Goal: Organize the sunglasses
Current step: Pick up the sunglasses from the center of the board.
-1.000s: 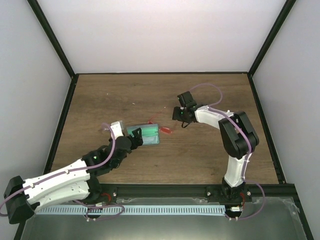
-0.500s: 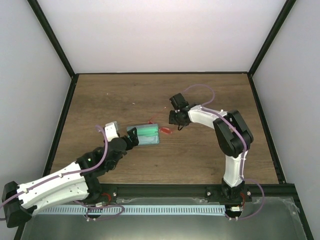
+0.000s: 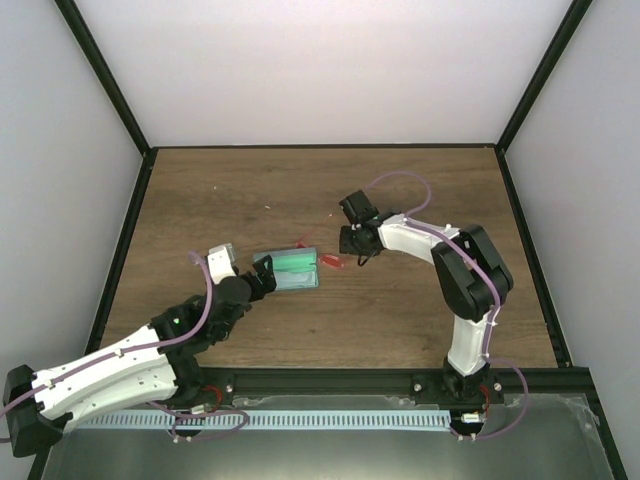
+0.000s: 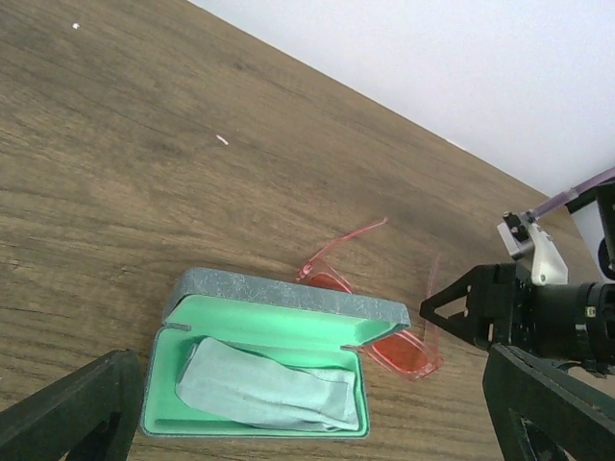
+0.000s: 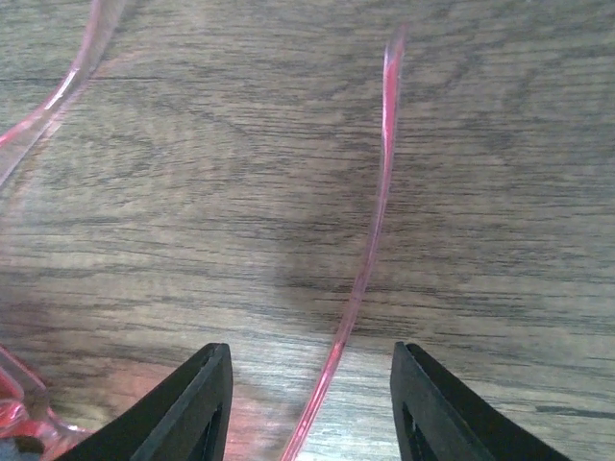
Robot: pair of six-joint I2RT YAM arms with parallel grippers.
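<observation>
The sunglasses (image 4: 404,353) lie on the wooden table just behind the open grey-blue case (image 4: 279,305), their red lenses partly hidden by its lid. One thin pink arm (image 5: 370,250) runs between the fingers of my right gripper (image 5: 312,384), which is open and low over the table with a gap on each side of the arm. My left gripper (image 4: 312,384) is open wide in front of the case, holding nothing. The case's green inside holds a folded light blue cloth (image 4: 259,389). In the top view the sunglasses (image 3: 332,262) sit between the case (image 3: 293,268) and the right gripper (image 3: 352,246).
Black frame rails (image 3: 120,230) border the table on the left, right and far sides. The right arm's purple cable (image 3: 400,180) loops above its wrist. Bare wood (image 3: 300,190) stretches behind the case.
The right gripper has moved only a little over the sunglasses' arm. The left gripper has drawn back a little from the case and opened slightly wider.
</observation>
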